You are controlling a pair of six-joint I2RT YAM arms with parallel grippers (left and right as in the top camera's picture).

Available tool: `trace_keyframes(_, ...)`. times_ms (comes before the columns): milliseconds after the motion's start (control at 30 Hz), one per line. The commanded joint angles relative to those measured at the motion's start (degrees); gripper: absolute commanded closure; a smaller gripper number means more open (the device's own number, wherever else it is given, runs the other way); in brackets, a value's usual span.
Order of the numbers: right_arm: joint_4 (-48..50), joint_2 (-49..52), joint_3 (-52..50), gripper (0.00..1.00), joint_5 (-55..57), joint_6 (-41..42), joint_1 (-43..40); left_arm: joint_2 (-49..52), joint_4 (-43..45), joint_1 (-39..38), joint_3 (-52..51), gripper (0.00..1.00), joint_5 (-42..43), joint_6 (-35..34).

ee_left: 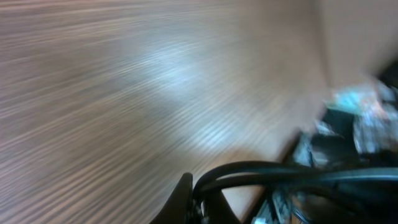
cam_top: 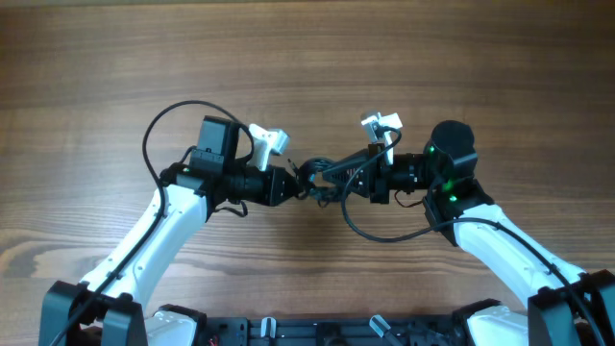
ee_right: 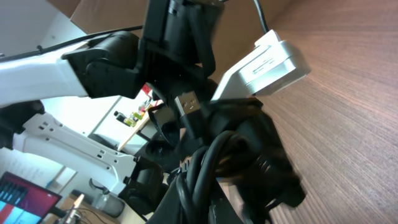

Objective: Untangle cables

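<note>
Overhead, the cables (cam_top: 322,179) are bunching at frame center between 2 tools. Right tool (cam_top: 354,183) is gripping them; left tool (cam_top: 296,185) is sitting closed alongside. Limp, light cords; gripping near the plug (ee_right: 186,106) looks safest.

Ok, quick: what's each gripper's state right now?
Left gripper: closed, apparently on the cables; wrist view blurred.
Right gripper: closed, holding the cables.

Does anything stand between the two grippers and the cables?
Nothing visible does. The right gripper is shut on the cables, and the left gripper is shut right against their other end.
</note>
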Motion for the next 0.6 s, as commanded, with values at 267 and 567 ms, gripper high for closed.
trace_keyframes(267, 1.3, -0.5, 0.7, 0.96, 2.0, 4.3, -0.3, 1.9, 3.6, 8.1, -0.5, 0.61, -17.9, -24.3)
trace_keyframes(567, -3.3, 0.2, 0.7, 0.96, 8.3, 5.2, -0.3, 1.5, 13.4, 8.5, -0.5, 0.3, 3.1, -8.6)
